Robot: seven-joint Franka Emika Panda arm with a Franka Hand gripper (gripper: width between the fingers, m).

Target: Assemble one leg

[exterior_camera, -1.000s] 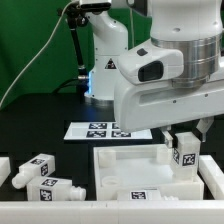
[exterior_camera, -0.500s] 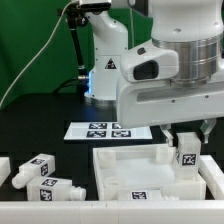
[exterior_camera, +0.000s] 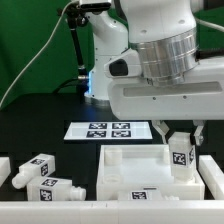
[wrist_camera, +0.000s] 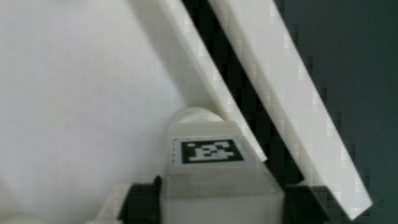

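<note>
White spare legs (exterior_camera: 40,175) are lying loose on the black worktop (exterior_camera: 40,135) at the exterior view's left, well apart from the work. Moving rightward, we are passing the marker board (exterior_camera: 108,129) and then the tabletop (exterior_camera: 135,172), lying with its raised edges up. Toward the exterior view's right, our end effector (exterior_camera: 181,138) is pinching the leg (exterior_camera: 181,155), which is standing upright inside the tabletop, close against its right edge. We are judging that the leg is being screwed into a corner hole. To do this well, we are aiming to hold it plumb, press down only lightly, and turn steadily so the thread is catching rather than crossing. How far it is seated is hidden.
</note>
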